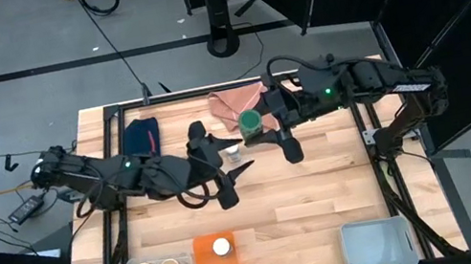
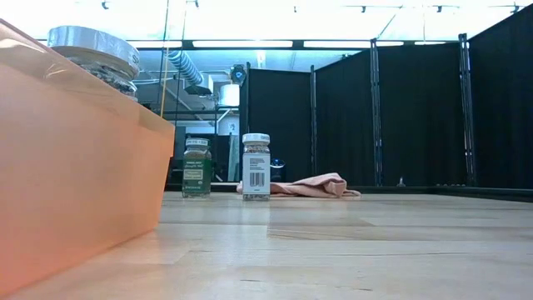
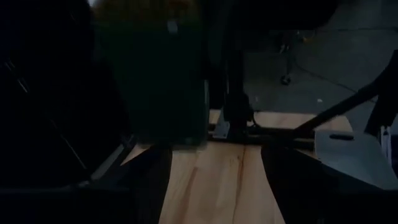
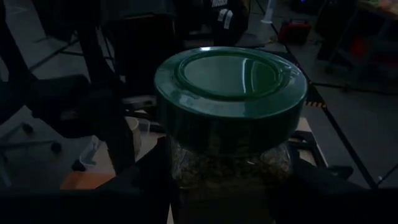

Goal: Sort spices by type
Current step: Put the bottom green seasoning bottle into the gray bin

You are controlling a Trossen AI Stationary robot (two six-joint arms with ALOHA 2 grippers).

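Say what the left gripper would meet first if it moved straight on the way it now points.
Most likely the green-lidded jar in the right gripper, which looms just ahead of the open left gripper in its wrist view. How near it is cannot be judged well.

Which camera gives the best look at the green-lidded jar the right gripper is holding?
The right wrist view: the green-lidded jar fills the picture, lid and contents plain, between the right gripper's fingers. The high view shows only its lid from above. The low view shows a green-labelled jar that is another. The left wrist view shows nothing clear.
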